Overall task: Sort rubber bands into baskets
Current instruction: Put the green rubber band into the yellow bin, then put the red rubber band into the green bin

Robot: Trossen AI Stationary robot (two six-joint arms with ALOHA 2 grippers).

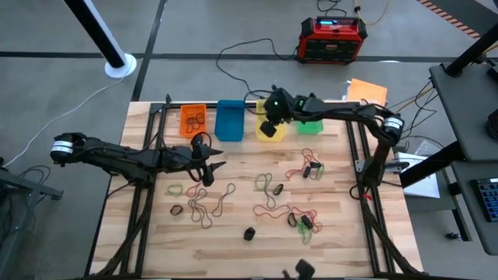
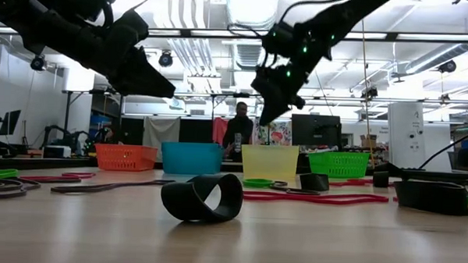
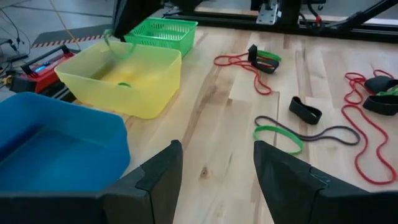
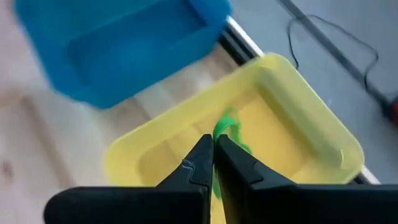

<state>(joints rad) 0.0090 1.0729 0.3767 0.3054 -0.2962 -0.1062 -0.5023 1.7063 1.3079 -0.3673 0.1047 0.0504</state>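
Right arm reaches across the far side of the table, right gripper (image 4: 213, 146) pinched closed. Left arm stretches in low, left gripper (image 3: 216, 165) fingers spread apart.

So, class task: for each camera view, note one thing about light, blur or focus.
Low view: ceiling lights glare, leaving both arms silhouetted; the black band up front is soft. Right wrist view: blue basket blurred. Left wrist view: near fingers soft. High view: evenly lit.

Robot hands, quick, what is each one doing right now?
Left gripper: open, holding nothing, over the table near the blue basket.
Right gripper: shut on a green rubber band, over the yellow basket.
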